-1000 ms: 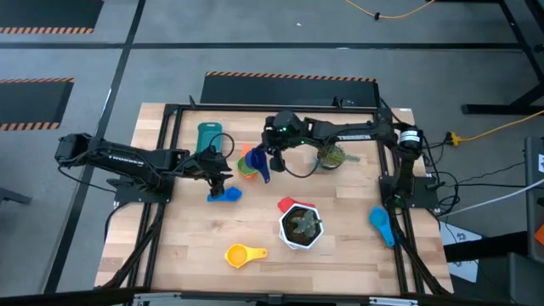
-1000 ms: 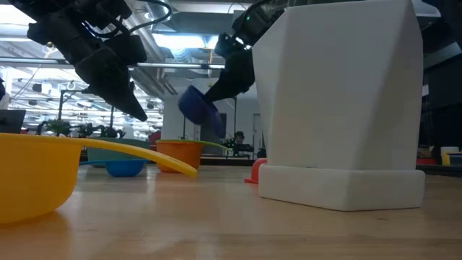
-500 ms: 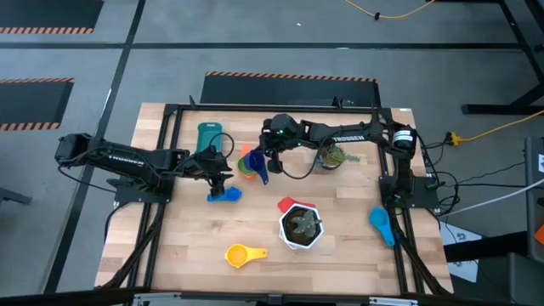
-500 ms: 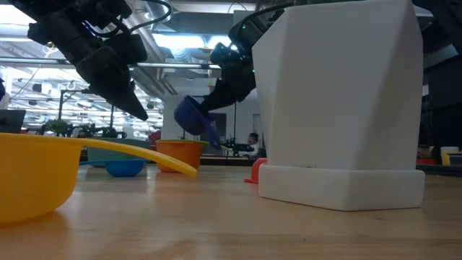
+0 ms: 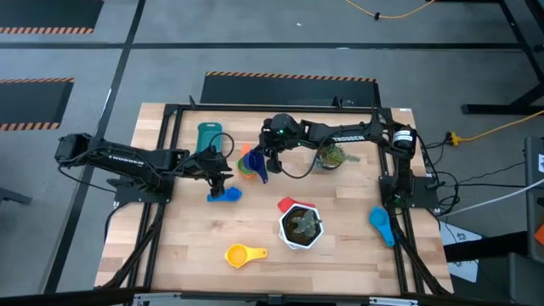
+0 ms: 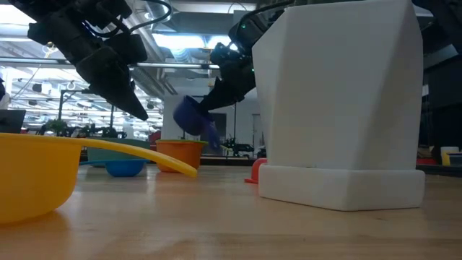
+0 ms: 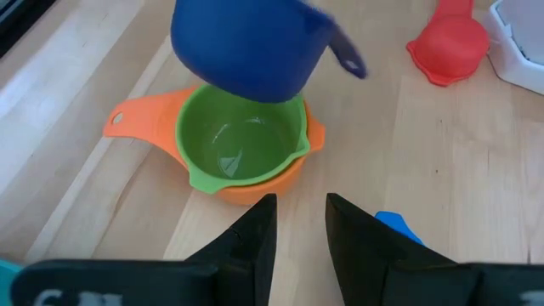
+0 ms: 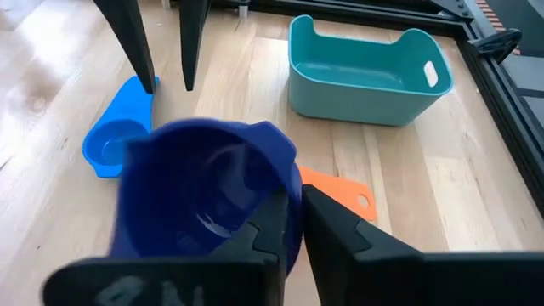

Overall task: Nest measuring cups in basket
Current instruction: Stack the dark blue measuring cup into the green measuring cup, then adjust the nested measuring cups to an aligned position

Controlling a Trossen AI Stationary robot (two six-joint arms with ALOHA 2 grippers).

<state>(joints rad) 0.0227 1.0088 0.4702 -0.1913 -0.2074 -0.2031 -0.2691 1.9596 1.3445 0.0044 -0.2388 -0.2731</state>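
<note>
Although the yellow cup point(image 6: 32, 173) at the near edge of the worktop point(image 5: 340, 246) and the white hexagonal pot point(image 5: 301, 225) with the red cup point(image 5: 287, 205) beside it lie as they did a second ago, the dark blue cup point(image 5: 259, 167) has dropped. It was higher then; now it hangs just above the green cup point(image 7: 240, 144) nested in the orange cup point(image 7: 127, 126). The right gripper point(image 8: 291, 221) has it by the rim, jaws narrow around the wall and seemingly starting to ease apart, so I judge a release into the stack is under way. The left gripper point(image 7: 302, 217) waits, jaws slightly parted and empty, over a blue cup point(image 5: 224, 195). Another light blue cup point(image 5: 382, 223) sits by the right arm's base. Farthest, the teal basket point(image 5: 208, 138) holds no cups yet.
</note>
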